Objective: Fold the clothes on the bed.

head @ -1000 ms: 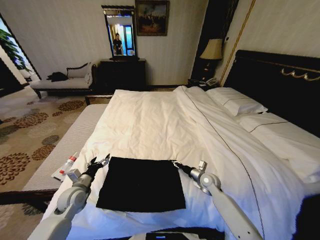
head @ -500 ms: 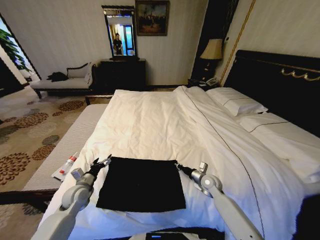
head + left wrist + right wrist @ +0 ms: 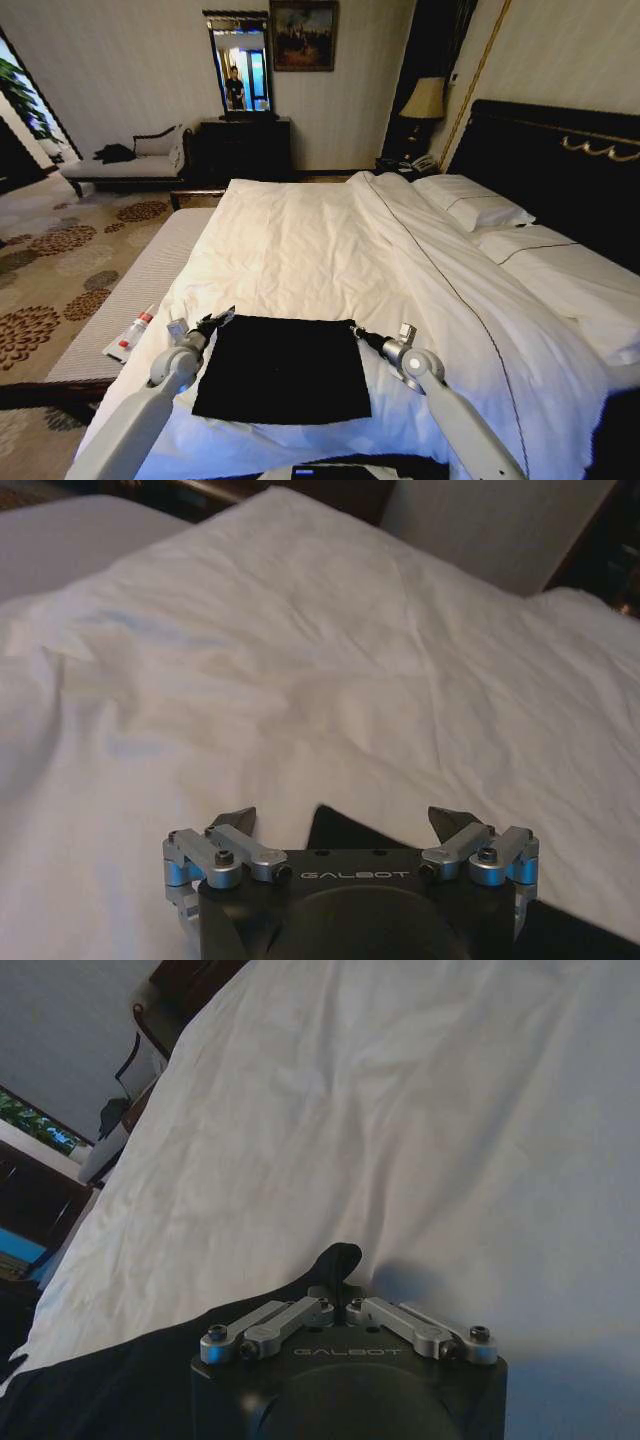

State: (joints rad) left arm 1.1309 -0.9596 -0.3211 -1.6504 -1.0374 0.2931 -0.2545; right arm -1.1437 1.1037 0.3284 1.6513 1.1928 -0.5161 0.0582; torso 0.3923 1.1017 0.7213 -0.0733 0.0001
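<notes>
**Both grippers at the far corners of the shirt**

Already folded down to a flat dark rectangle, the black T-shirt (image 3: pixel 283 368) lies near the foot of the bed (image 3: pixel 330 240), on the white duvet (image 3: pixel 300 250), with no lettering showing. At the shirt's far left corner sits the left gripper (image 3: pixel 213 322); its fingers (image 3: pixel 237 818) stand wide apart, straddling that corner without clamping it. At the shirt's far right corner sits the right gripper (image 3: pixel 357 332), its fingers (image 3: pixel 336 1263) drawn narrow and apparently pinched on the cloth edge, though whether fabric is truly caught between them I cannot tell.

Beyond the shirt, towards the headboard (image 3: pixel 560 160), the duvet spreads rumpled up to the pillows (image 3: pixel 470 205). Left of the shirt, off the bed, a small tube (image 3: pixel 132 333) lies on a striped bench (image 3: pixel 130 290).

The risk, as I judge it, is uneven hold: if only one corner is gripped, a lift would drag the shirt askew and undo the fold. The soft duvet could also be pinched up along with the shirt.
</notes>
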